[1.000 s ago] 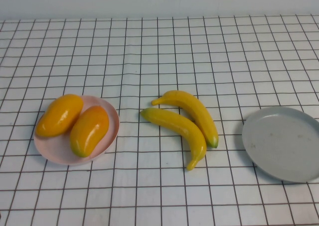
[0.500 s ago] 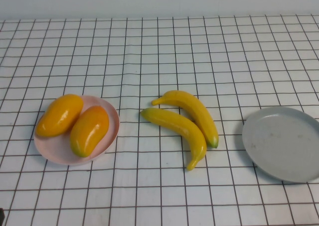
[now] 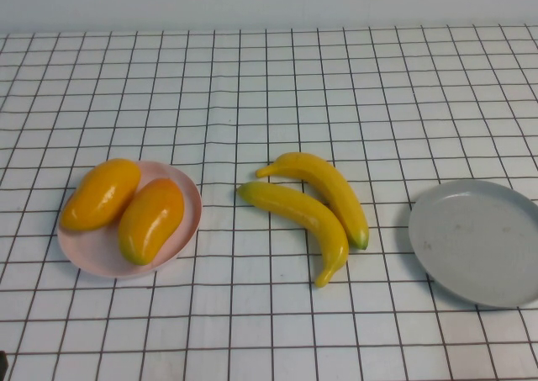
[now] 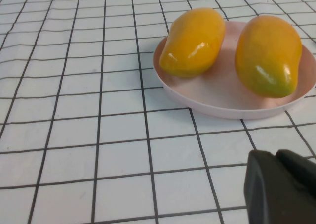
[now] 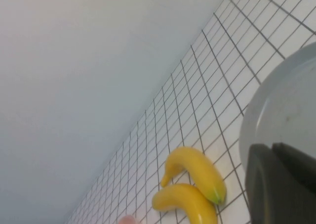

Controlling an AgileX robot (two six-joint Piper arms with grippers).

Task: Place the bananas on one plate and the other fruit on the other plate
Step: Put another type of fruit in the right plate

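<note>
Two bananas [image 3: 315, 204] lie side by side on the checked cloth at mid-table; they also show in the right wrist view [image 5: 195, 184]. Two orange-yellow mango-like fruits [image 3: 126, 206] lie on the pale pink plate [image 3: 189, 198] at the left, also in the left wrist view [image 4: 227, 51]. The pale grey plate [image 3: 479, 242] at the right holds nothing. My left gripper [image 4: 276, 155] is shut and empty, near the table's front, short of the pink plate [image 4: 217, 103]. My right gripper [image 5: 271, 147] is shut and empty, beside the grey plate [image 5: 281, 110].
The white cloth with a black grid [image 3: 269, 87] covers the whole table up to a plain pale wall at the back. A sliver of my left arm [image 3: 2, 366] shows at the front left corner of the high view.
A dark sliver of my left arm has come into the front left corner of the high view. The fruit and plates have not moved.
</note>
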